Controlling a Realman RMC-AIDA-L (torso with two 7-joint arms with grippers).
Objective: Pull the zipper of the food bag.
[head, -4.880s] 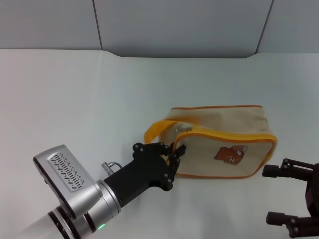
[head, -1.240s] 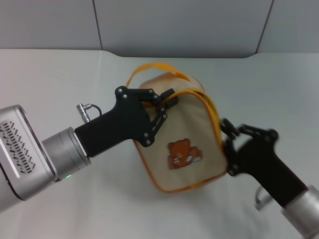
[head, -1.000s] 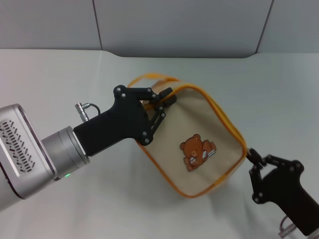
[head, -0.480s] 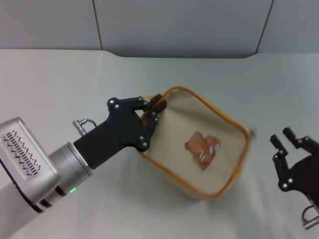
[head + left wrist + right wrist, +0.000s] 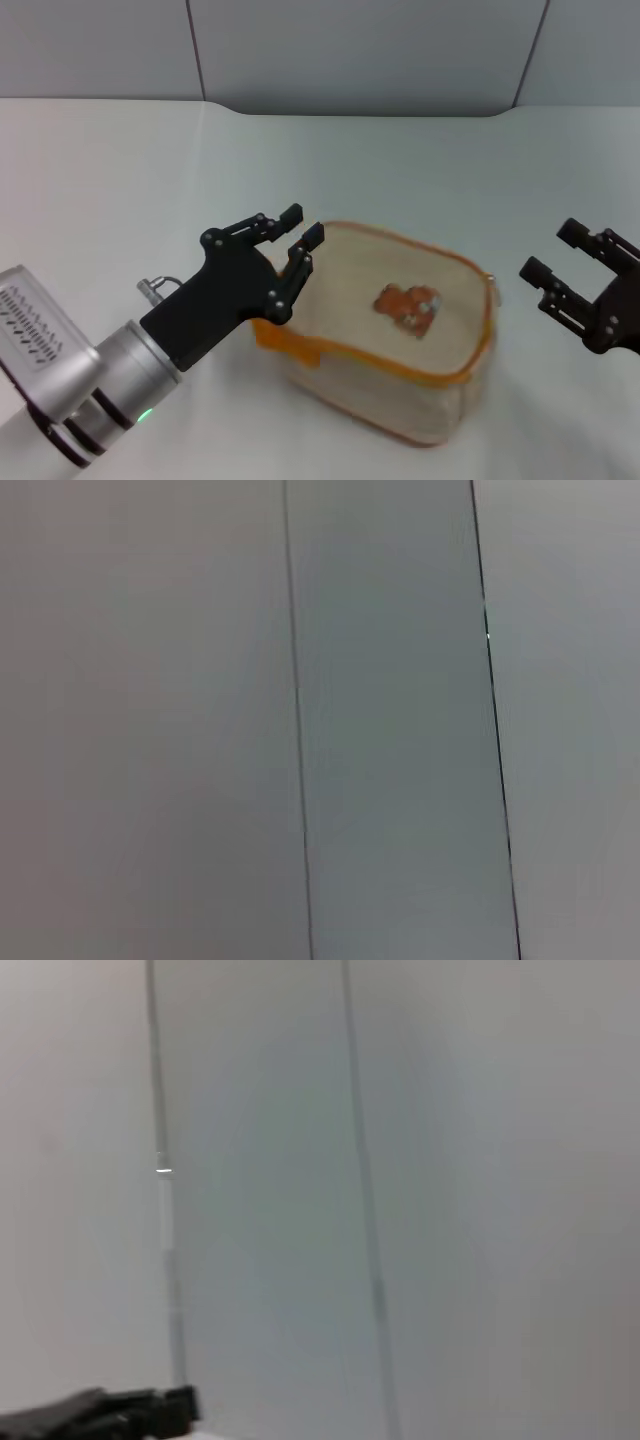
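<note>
While the left gripper (image 5: 297, 228) hangs with its fingers nearly closed and holding nothing at the food bag's (image 5: 385, 345) left end, the bag lies on the white table (image 5: 120, 190) with its bear print facing up. The small silver pull of the zipper (image 5: 495, 287) shows at its right edge. Farther right, clear of the bag, the right gripper (image 5: 561, 255) is spread wide and empty. Both wrist views show grey wall panels (image 5: 390, 730), the right one also a black part of a gripper.

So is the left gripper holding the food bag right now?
No, the left gripper is nearly closed above the food bag, its fingers clear of it.
</note>
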